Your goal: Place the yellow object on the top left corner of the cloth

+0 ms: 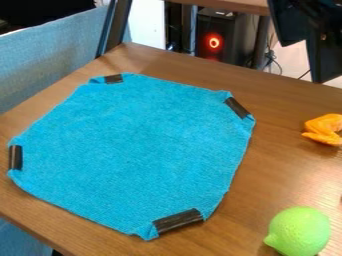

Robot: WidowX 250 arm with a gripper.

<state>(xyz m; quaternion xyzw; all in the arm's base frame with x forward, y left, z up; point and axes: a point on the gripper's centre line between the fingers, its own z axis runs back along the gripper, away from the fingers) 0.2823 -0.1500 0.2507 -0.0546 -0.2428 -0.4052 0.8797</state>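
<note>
Tool at upper right, above the desk; fingers apart, probably wide, though partly cut off by the view's edge. Yellow-orange object on the desk, right of the blue cloth, apart from it. Yellow-green fruit nearer the camera.

The site reads as a robotics lab or an office workspace used as one; the exact type cannot be confirmed. Evidence noted: a gripper above a wood-grain table; a blue cloth with dark tape at its corners; behind, a dark computer tower with a glowing red ring, loose cables and a second tabletop.
</note>
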